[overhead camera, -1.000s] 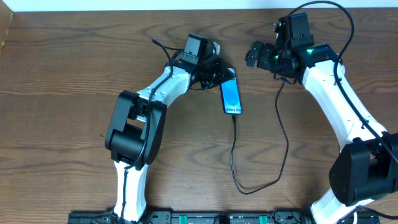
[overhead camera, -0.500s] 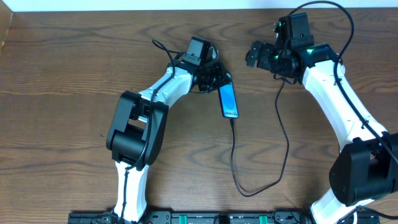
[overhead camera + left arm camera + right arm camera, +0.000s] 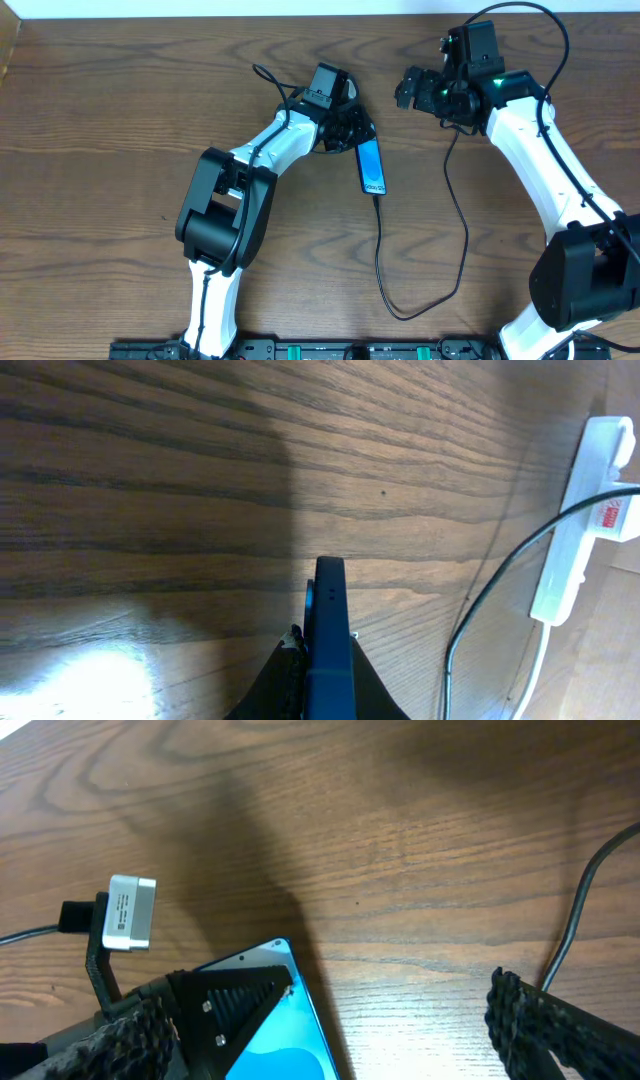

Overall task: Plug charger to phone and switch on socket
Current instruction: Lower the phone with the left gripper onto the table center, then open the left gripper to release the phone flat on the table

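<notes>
The phone [image 3: 372,166], with its blue screen, is tilted on its long edge on the table. My left gripper [image 3: 350,128] is shut on its upper end. In the left wrist view the phone [image 3: 328,600] shows edge-on between my fingers [image 3: 328,665]. The black charger cable [image 3: 381,260] meets the phone's lower end, loops down the table and runs up under my right arm. The white socket strip [image 3: 585,510] with a red marking lies to the right in the left wrist view; the overhead does not show it. My right gripper [image 3: 412,88] is open and empty, hovering above bare table to the right of the phone.
The table is dark wood [image 3: 120,150]. The socket's white cord [image 3: 535,670] runs beside the black cable [image 3: 480,600]. A small grey box [image 3: 130,912] with a black lead shows on my left wrist in the right wrist view.
My left gripper has shifted a little right and turned, tipping the phone slightly further onto its edge. The cable end moved with it. The right arm has not moved.
</notes>
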Robot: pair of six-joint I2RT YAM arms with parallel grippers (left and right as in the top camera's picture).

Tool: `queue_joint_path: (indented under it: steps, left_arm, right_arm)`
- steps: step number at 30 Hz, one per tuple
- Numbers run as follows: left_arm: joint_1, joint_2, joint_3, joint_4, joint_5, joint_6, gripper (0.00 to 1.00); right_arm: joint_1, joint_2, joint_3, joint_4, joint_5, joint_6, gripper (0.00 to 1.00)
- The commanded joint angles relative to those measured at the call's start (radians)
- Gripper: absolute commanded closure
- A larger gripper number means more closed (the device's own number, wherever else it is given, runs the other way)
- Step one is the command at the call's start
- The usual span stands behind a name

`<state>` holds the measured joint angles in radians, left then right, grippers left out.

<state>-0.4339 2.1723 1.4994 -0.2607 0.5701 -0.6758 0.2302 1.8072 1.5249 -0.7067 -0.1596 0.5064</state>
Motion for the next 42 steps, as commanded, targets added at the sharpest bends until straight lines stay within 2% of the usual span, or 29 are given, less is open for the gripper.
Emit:
queue_joint_path:
  steps: [1, 14, 42]
  left_arm:
    - [-0.002, -0.001, 0.008, -0.016, -0.01, 0.017, 0.91]
    - [-0.004, 0.0, -0.01, -0.045, -0.023, 0.039, 0.91]
    - [-0.024, 0.0, -0.024, -0.073, -0.044, 0.055, 0.91]
  right_arm:
    - [0.001, -0.008, 0.003, -0.004, 0.012, -0.018, 0.02]
    - [0.002, -0.008, 0.003, -0.009, 0.012, -0.018, 0.06]
    - [0.007, -0.008, 0.003, -0.009, 0.012, -0.018, 0.07]
